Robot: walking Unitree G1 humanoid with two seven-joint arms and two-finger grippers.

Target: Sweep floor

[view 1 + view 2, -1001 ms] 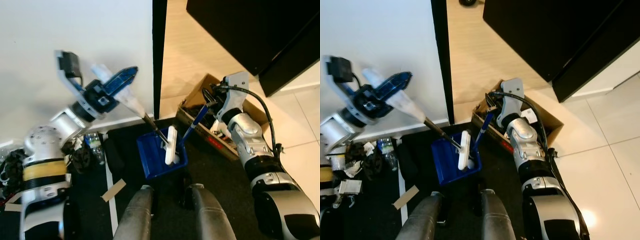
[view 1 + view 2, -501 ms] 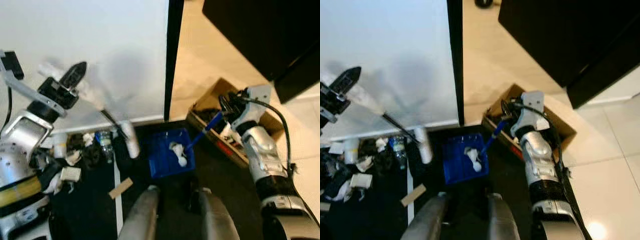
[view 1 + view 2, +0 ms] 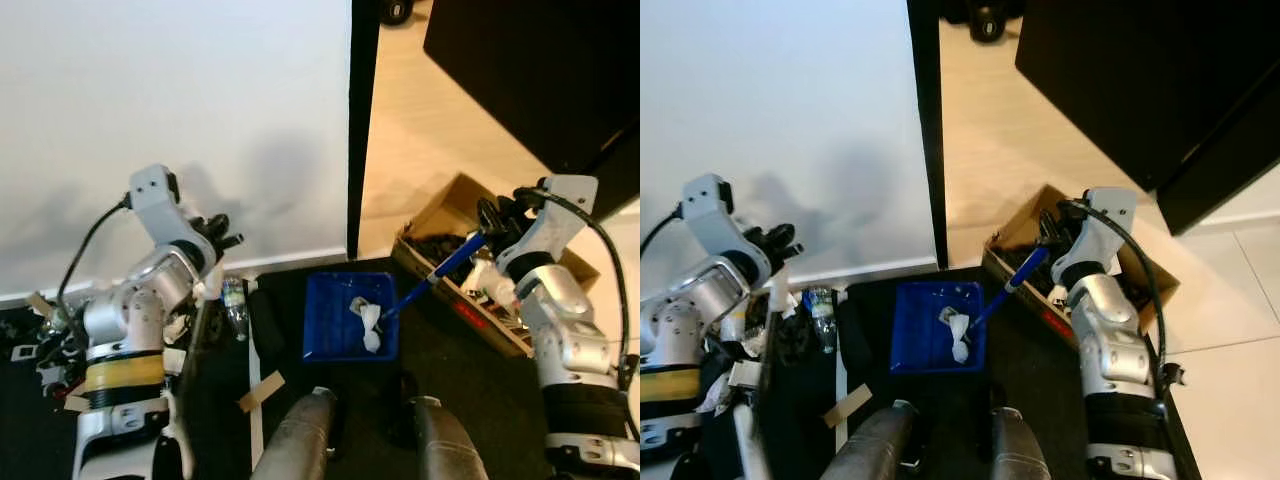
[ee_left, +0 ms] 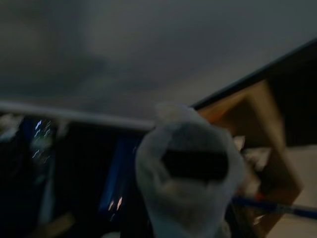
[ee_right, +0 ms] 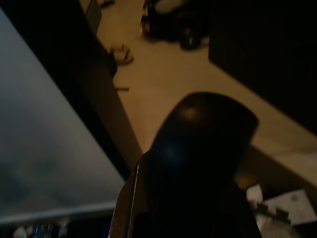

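While the right gripper clamps the blue dustpan's handle at centre frame, crumpled paper inside, the left gripper grips the broom; next, I judge, sweeping lower-left litter panward.

A white wall ends at a black door frame, with light wood floor beyond and a black cabinet.
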